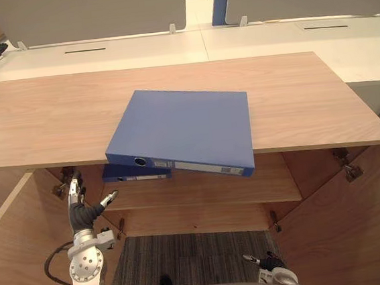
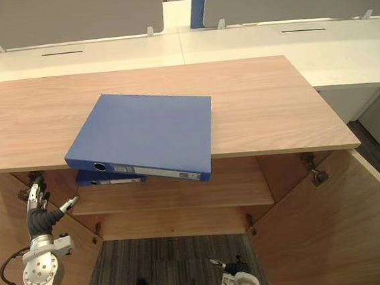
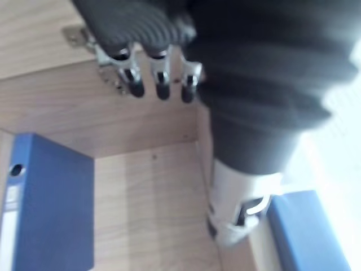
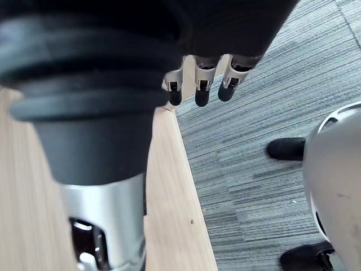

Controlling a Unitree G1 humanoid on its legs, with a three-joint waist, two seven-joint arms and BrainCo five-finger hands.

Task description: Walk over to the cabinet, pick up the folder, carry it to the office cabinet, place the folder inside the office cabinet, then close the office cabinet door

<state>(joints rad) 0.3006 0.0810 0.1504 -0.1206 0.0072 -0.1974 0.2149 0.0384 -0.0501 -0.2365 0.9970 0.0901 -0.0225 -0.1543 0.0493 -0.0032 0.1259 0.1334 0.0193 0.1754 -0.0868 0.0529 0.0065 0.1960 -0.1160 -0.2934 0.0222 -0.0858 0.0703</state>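
Blue folder lies flat on the cabinet top, turned at an angle. Its spine end hangs out past the front edge, over the open cabinet. Neither hand is on it.

A second folder, also blue, lies on the shelf inside, right under the overhanging corner of the first.

My left hand is low on the left, inside the opening beside the left door and below the level of the top. It is apart from both folders, and the shelf one is the nearer. Its fingers are straight and the thumb is out to the side, so it holds nothing. The left wrist view has a blue folder spine past the fingertips; I can't tell which folder that is.

My right hand is lower again, down at the near edge over the grey carpet, by the inner face of the right door. It is well apart from the folder on top. In the right wrist view its fingers hang straight and empty.

Both doors stand swung out toward me. Behind the cabinet there are white desks and grey partition screens.
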